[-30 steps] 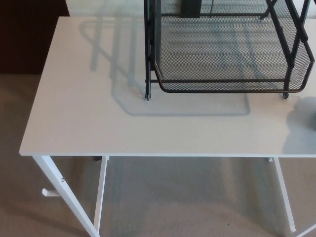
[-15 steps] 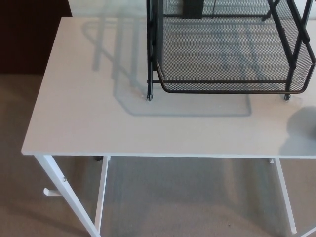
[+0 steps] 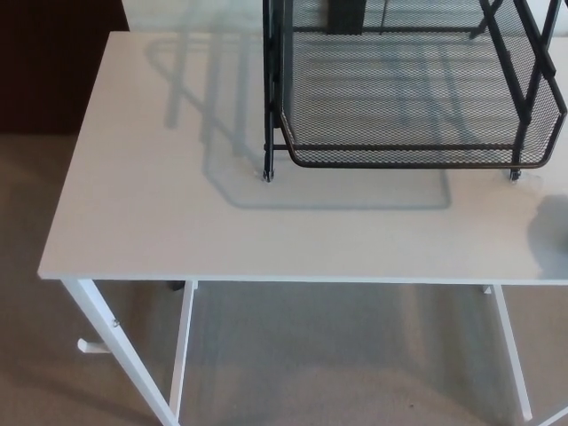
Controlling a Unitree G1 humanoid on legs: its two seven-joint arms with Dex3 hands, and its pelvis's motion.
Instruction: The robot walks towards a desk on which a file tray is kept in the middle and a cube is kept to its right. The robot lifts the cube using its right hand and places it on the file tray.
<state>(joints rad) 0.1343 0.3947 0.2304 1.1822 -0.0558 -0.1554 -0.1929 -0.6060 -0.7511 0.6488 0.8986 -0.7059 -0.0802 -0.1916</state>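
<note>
One black wire-mesh file tray [image 3: 399, 163] stands at the far right of the one white rectangular desk [image 3: 151, 204] before me; neither of my two hands is in view.

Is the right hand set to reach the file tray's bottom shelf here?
Probably not yet: the right hand is out of view. The file tray opens toward the near edge of the desk, though, with nothing visible blocking it.

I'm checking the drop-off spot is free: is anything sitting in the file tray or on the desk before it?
Nothing visible. The file tray's mesh shelf holds nothing, and the desk in front shows only shadows. Neither the cube nor a robot hand is in view, so their path cannot be judged.
</note>
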